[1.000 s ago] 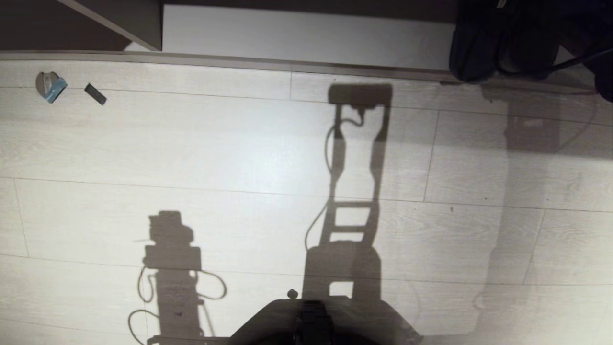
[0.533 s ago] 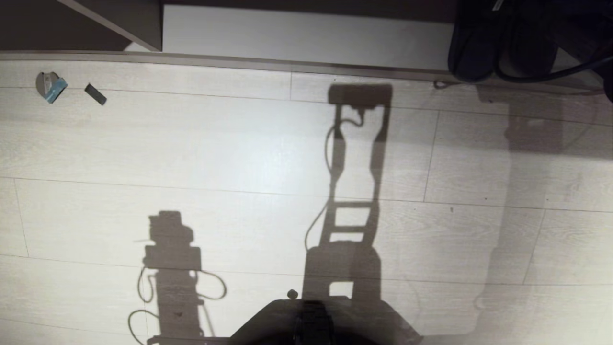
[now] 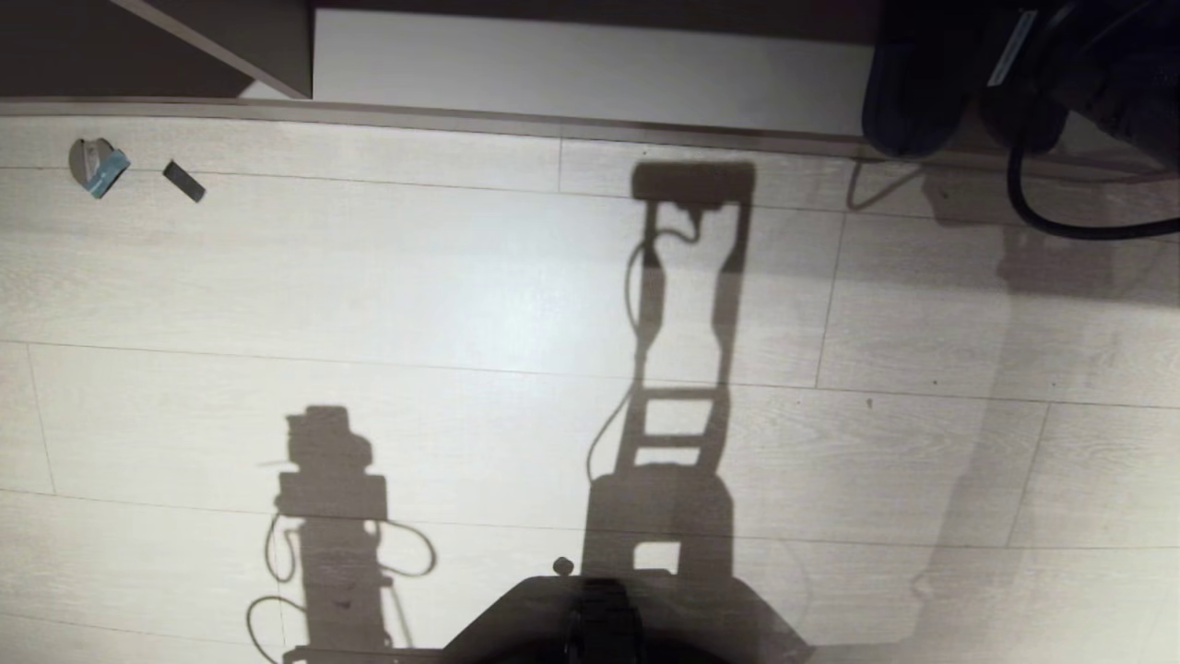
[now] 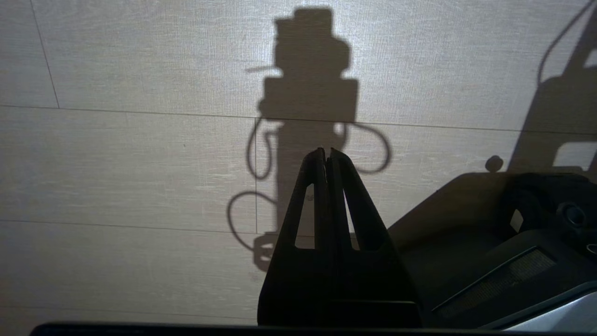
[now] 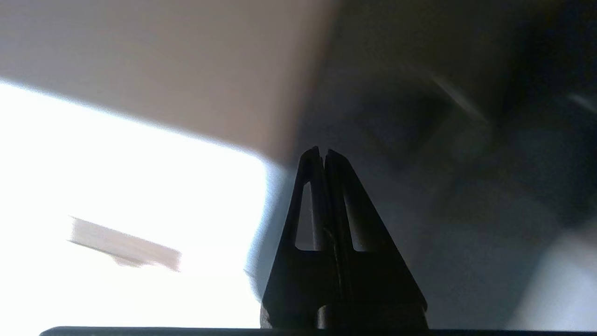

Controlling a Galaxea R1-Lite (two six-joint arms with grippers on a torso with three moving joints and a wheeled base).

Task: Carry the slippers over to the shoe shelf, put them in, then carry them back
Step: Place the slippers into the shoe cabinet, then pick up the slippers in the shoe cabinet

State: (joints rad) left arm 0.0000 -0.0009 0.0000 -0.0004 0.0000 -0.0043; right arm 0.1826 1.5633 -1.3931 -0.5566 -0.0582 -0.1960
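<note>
At the far left, the small grey-and-blue scrap [image 3: 95, 166] and the short dark strip [image 3: 183, 181] lay on the pale plank floor [image 3: 415, 277] exactly as they had a second before, so your base had not moved. Your left gripper [image 4: 326, 154] hung parked over that floor, fingers pressed together on nothing.

Further along stood the shoe shelf, a low taupe wood-grain cubby with an upright divider panel [image 3: 249, 46] and a pale raised base board [image 3: 590, 69]. The only things you could see in it were the slippers [image 3: 908, 101], soft dark fabric shapes sitting at the right end of that board, with their front edges at its lip. The left one had kept its place. The other was largely hidden behind your arm.

The change was on the right. Your right arm [image 3: 1097, 74] had swung across the slippers, and its black cable [image 3: 1042, 217] had dropped in a loop over the floor. The right gripper [image 5: 322, 154] was closed with nothing between its fingers, in front of a dark blurred mass.

So the putting-in looked done. For the return leg you would probably have needed to open those fingers and take the slippers again.
</note>
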